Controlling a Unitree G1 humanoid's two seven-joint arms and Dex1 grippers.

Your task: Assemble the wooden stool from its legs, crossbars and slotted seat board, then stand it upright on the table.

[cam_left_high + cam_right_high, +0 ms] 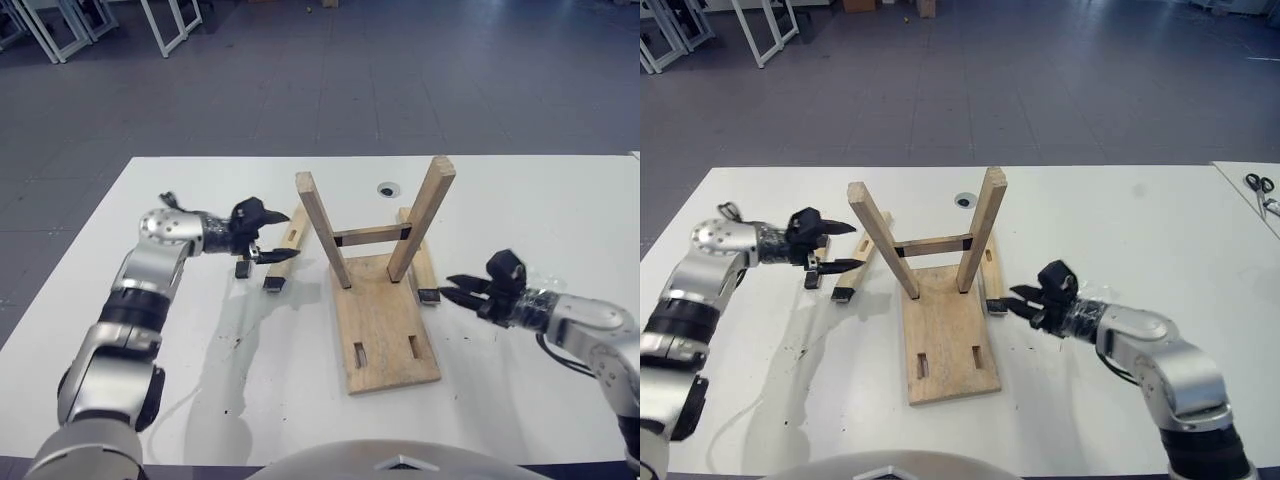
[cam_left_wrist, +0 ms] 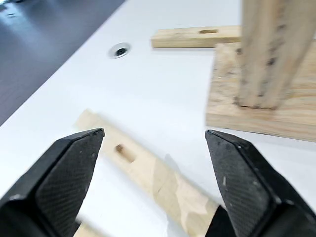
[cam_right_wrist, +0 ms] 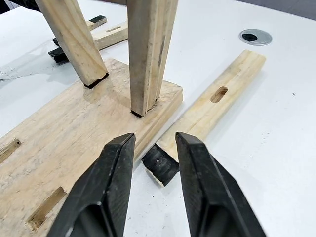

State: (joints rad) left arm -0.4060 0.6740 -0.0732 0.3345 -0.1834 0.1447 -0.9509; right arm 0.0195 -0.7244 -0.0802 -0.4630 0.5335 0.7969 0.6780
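The slotted seat board (image 1: pixel 385 325) lies flat mid-table. Two legs (image 1: pixel 322 228) (image 1: pixel 424 212) stand in its far slots, joined by a crossbar (image 1: pixel 370 236). My left gripper (image 1: pixel 279 238) is open just above a loose leg (image 2: pixel 148 173) lying left of the board, with nothing between its fingers (image 2: pixel 64 177). A second loose piece with a black tip (image 1: pixel 243 268) lies beside that leg. My right gripper (image 3: pixel 153 148) is open, low over the table, at the black-tipped end (image 3: pixel 160 165) of another loose leg (image 3: pixel 210 111) along the board's right edge.
Two empty slots (image 1: pixel 358 353) (image 1: pixel 412 347) show at the board's near end. A round cable hole (image 1: pixel 387 188) sits in the white table (image 1: pixel 540 210) behind the stool parts. Bare tabletop spreads to the far right and near left.
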